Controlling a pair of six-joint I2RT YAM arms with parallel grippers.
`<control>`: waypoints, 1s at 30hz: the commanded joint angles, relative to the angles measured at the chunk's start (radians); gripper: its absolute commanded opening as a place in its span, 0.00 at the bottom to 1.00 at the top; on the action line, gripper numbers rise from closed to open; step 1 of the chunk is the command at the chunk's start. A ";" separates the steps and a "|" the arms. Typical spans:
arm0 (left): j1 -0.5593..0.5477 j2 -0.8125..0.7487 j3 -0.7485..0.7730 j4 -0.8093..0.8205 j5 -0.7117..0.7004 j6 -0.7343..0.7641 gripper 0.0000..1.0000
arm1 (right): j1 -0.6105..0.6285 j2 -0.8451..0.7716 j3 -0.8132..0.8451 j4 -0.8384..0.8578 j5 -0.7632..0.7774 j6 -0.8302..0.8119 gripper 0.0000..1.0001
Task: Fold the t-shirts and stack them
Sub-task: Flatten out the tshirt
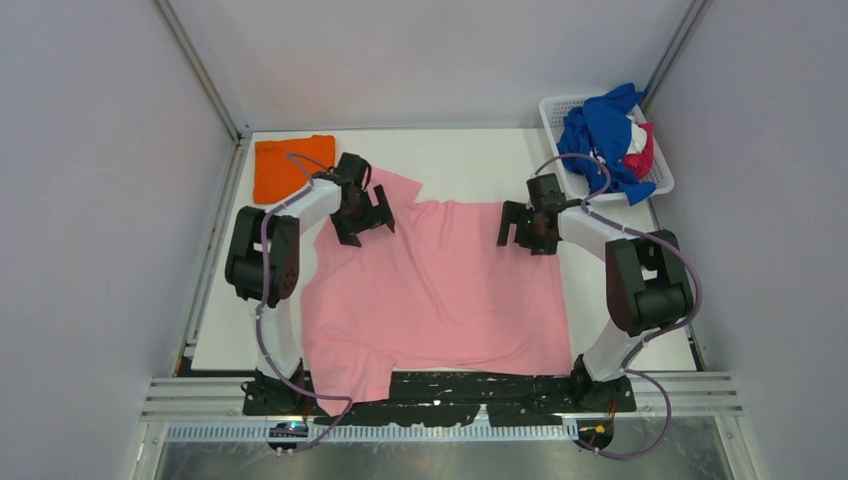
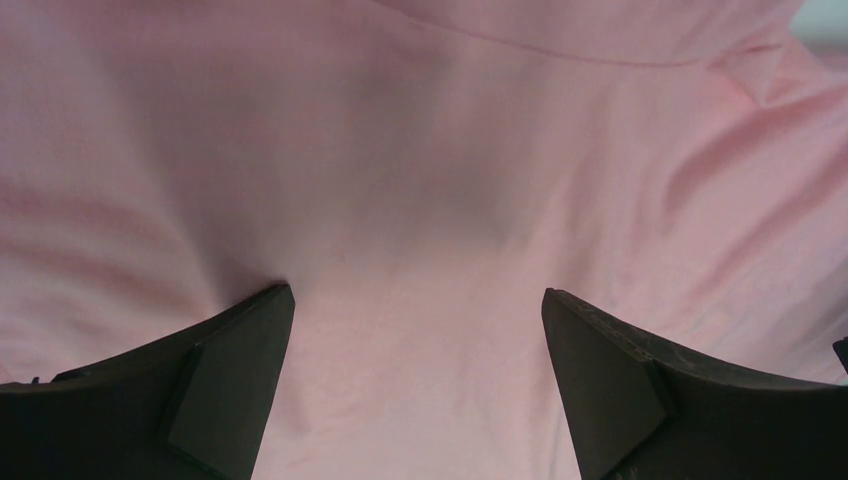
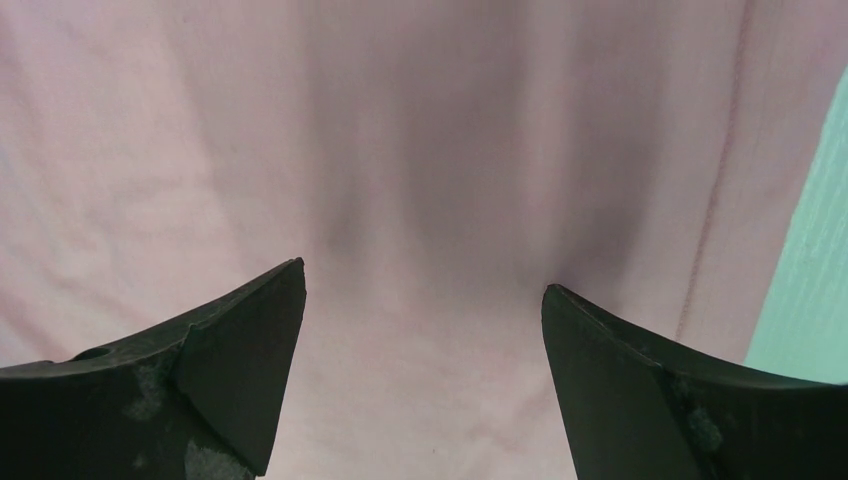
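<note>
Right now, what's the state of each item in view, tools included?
pink t-shirt, spread out on table, unfolded.
orange t-shirt, folded, table's far left corner.
basket, upright, holding shirts.
blue t-shirt, crumpled in the basket.
magenta t-shirt, crumpled, partly under the blue one.
white t-shirt, crumpled, only a sliver shows.
left tool, open over pink t-shirt.
right tool, open over pink t-shirt.

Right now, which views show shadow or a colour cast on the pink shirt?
Top external: even light, pink t-shirt sharp. Left wrist: dark shadow on the cloth ahead of the fingers. Right wrist: similar shadow, shirt looks paler, table tinted green.
</note>
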 commanded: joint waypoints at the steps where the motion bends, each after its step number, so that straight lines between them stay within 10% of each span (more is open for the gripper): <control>1: 0.032 0.071 0.093 -0.013 0.029 -0.041 1.00 | -0.002 0.055 0.071 0.004 0.014 0.019 0.96; 30: 0.135 0.489 0.769 -0.203 0.118 -0.224 1.00 | -0.116 0.449 0.664 -0.097 0.021 -0.008 0.95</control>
